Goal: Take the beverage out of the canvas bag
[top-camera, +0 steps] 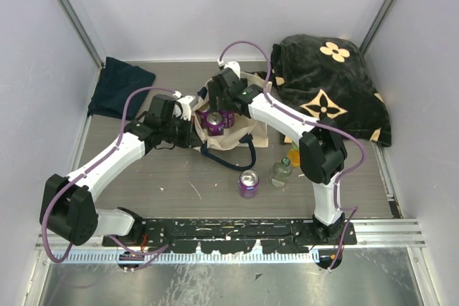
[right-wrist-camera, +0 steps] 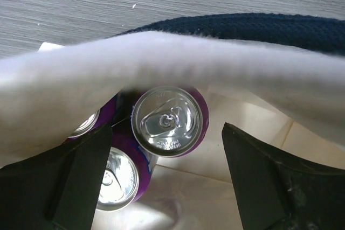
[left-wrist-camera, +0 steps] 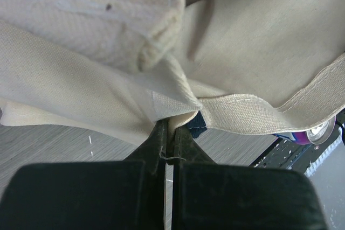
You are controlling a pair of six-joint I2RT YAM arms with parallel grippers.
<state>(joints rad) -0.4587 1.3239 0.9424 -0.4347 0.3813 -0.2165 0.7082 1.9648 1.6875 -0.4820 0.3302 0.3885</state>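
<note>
Mounting rail (top-camera: 237, 234) at the near edge, with both arm bases carried on it. At far left, a navy cloth (top-camera: 118, 87) is seen. The left gripper (left-wrist-camera: 170, 127) is pressed together on the rim of the canvas bag (top-camera: 247, 134), with cloth pinched between its jaws. Inside the bag mouth the right gripper (right-wrist-camera: 166, 130) is spread wide — an upright purple can (right-wrist-camera: 170, 121) is framed between its fingers, not gripped, with further cans (right-wrist-camera: 116, 179) beside it. Nearer, on the table (top-camera: 179, 191), a loose purple can (top-camera: 248, 183) and a glass bottle (top-camera: 281, 171) are stood — a black flowered bag (top-camera: 330, 84) is seen at far right.
</note>
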